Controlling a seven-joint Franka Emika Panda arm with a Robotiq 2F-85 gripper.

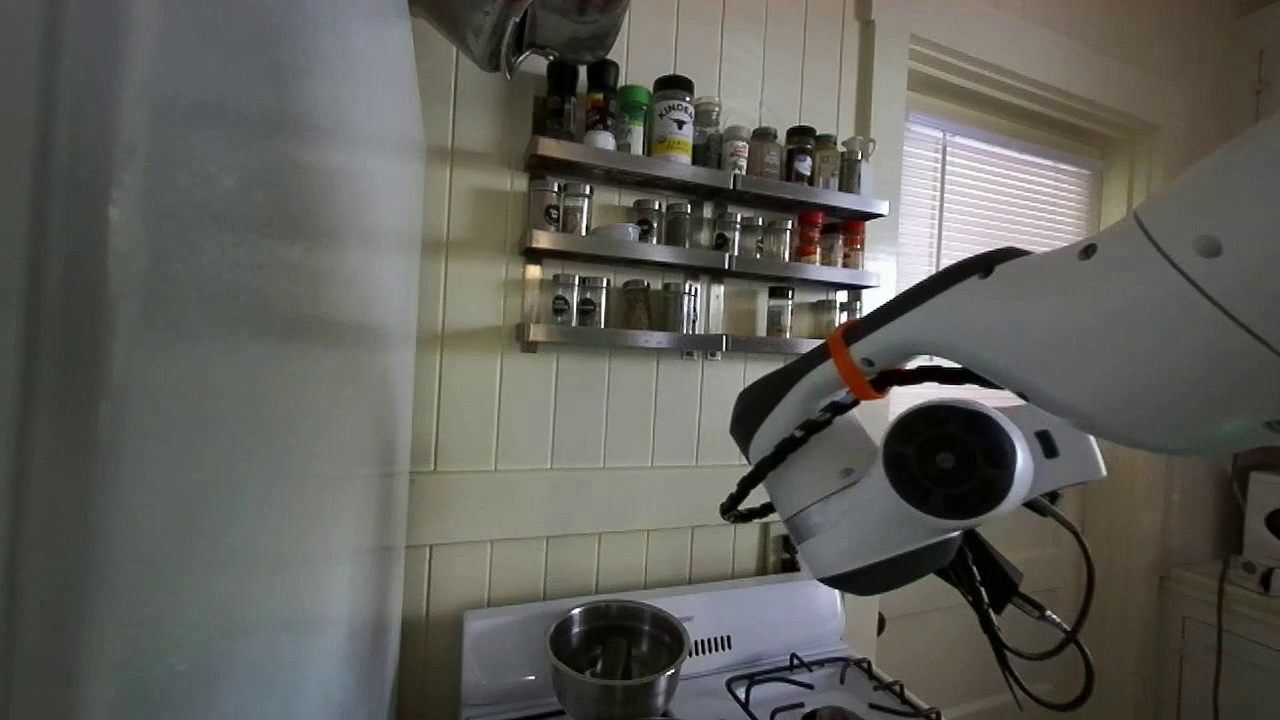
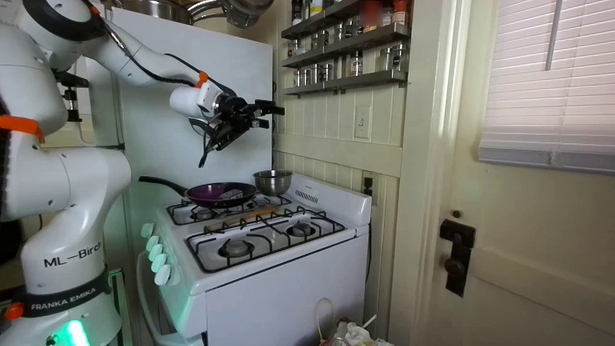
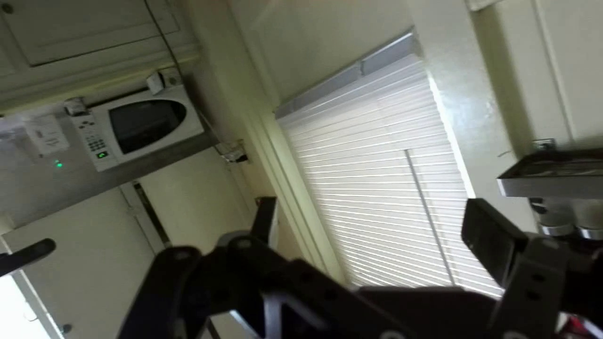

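Gripper point(image 3: 378, 230) released: jaws spread wide, the gap between the pads filled only by background, chiefly the white window blind point(image 3: 372, 188) well behind. In an exterior view the fingers point(image 2: 275, 109) point away from the arm, level or nearly so, raised well above the stove point(image 2: 288, 288). In an exterior view the robot's wrist point(image 1: 945, 460) hides the jaws.

Nearest by eye: metal shelves point(image 2: 346, 83) of spice jars point(image 2: 356, 63) on the wall. In the wrist view (it comes in upside down) a shelf end and inverted jars appear just beside one finger; how near in depth, cannot tell.

Below the gripper: black frying pan point(image 2: 221, 204) on a burner grate, handle toward the robot's side, a purple patch and a pale piece inside, too small to name. Steel bowl point(image 2: 273, 183) upright near the stove's back panel, beside the pan; whether the two touch, cannot tell
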